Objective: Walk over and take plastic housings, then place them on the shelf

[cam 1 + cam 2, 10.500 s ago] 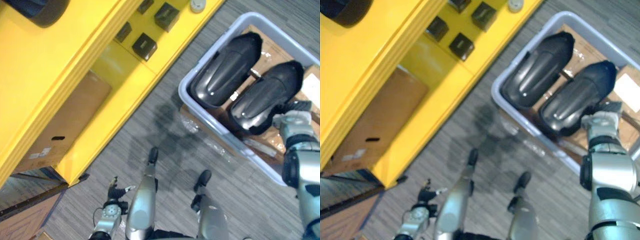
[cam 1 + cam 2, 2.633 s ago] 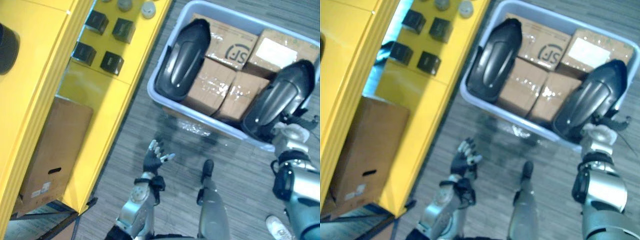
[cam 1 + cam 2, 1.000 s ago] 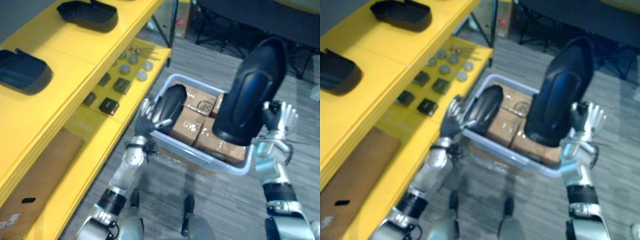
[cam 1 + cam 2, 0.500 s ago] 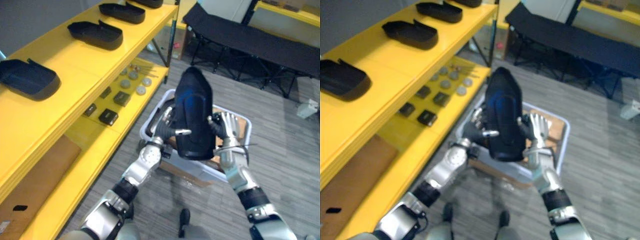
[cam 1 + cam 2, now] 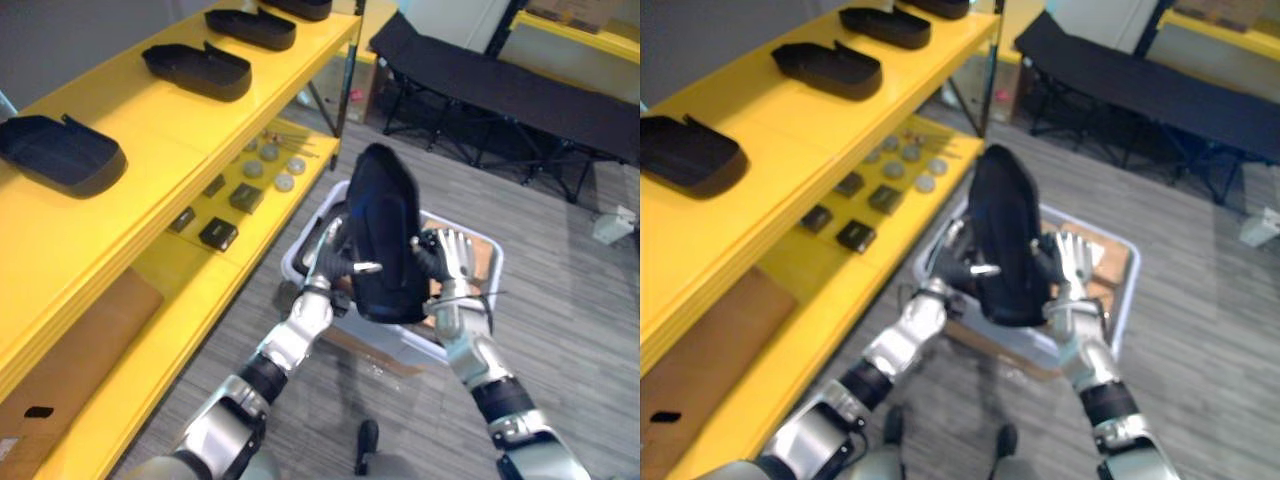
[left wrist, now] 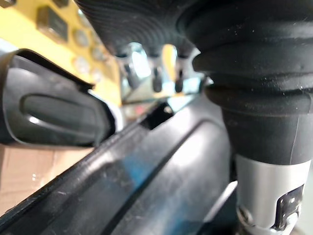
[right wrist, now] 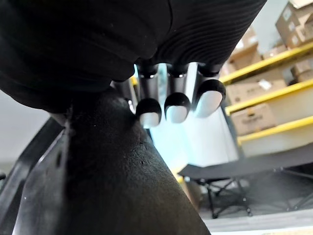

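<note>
A black plastic housing stands upright in the air above the grey bin, clamped between both hands. My left hand presses on its left side with straight fingers, the thumb lying across the front. My right hand presses on its right edge, fingers straight and spread. The right wrist view shows the housing under the fingers. A second housing lies in the bin on cardboard boxes. Four more housings rest on the yellow shelf top.
A lower yellow shelf carries small black boxes and grey discs. A cardboard box sits under it. A black folding cot stands behind the bin. Grey carpet lies open to the right.
One second ago my right hand alone held the housing up at the right. It has come to the centre and my left hand has closed in on its left side.
</note>
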Tool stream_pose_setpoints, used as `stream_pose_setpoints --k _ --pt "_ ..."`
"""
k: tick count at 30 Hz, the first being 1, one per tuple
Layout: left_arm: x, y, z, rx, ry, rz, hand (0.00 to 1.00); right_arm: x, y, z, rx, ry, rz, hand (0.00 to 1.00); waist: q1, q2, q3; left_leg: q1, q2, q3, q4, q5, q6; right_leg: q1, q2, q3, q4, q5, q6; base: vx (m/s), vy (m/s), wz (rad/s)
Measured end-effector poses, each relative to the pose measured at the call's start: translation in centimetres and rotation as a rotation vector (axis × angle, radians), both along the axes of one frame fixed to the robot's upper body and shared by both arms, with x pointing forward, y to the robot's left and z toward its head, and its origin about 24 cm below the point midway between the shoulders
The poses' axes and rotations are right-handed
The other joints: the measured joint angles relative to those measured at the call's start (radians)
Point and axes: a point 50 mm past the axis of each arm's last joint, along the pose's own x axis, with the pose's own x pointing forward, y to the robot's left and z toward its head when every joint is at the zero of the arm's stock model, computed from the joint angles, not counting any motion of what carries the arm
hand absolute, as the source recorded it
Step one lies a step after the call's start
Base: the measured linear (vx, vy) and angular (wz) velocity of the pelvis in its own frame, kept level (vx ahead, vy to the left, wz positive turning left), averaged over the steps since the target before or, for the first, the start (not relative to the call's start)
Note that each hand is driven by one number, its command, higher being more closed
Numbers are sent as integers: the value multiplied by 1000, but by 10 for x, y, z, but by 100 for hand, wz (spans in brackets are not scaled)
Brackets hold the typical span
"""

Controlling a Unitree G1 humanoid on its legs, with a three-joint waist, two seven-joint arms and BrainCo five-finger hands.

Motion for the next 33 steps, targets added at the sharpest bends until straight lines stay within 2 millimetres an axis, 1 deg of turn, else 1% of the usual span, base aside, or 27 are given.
stream_pose_setpoints --k 3,5,7,11,17,20,25,29,33 --pt "2 5 3 -55 -2 83 0 -1 4 -1 -8 0 15 100 0 -1 -2 0 0 -1 0 0 0 1 0 0 -1 0 0 0 0 0" --pt "4 12 5 -124 8 175 0 -2 10 -5 -19 -7 33 100 -2 -7 -20 0 1 1 0 -1 -1 1 2 0 -5 1 -1 0 0 0" --pt "5 15 6 -152 -7 223 0 -4 15 -6 -22 -30 44 100 -2 -12 -35 0 2 1 0 -1 -2 2 3 1 -7 1 -1 0 0 0" --pt "3 13 9 -180 -28 277 0 -7 29 -6 -7 -90 76 100 -2 -20 -48 1 5 3 0 -3 -3 1 6 3 -7 1 -2 -5 -3 -1" --pt "1 15 8 -180 -38 315 0 -9 33 -3 8 -142 83 100 -2 -20 -48 5 7 10 0 -6 -7 -1 7 12 -7 1 -2 -2 -1 -4" --pt "-1 20 8 -206 -41 351 0 -8 39 -1 6 -161 106 100 -1 -20 -48 15 12 27 0 -9 -9 -1 11 28 -7 1 -4 1 -7 -14" --pt "-3 21 21 -281 -107 396 0 -8 42 2 15 -197 113 100 -3 -20 -48 17 20 33 0 -10 -9 -3 15 33 -8 0 -5 1 -8 -5" --pt "-5 23 31 -362 -144 491 0 -8 42 3 17 -212 112 100 -4 -21 -48 18 20 34 0 -10 -10 -3 15 33 -9 2 -7 0 0 0" --pt "-6 28 33 -320 -192 553 0 -7 44 3 15 -214 122 100 -6 -21 -49 19 20 36 0 -10 -10 -3 16 34 -9 3 -8 0 0 0"
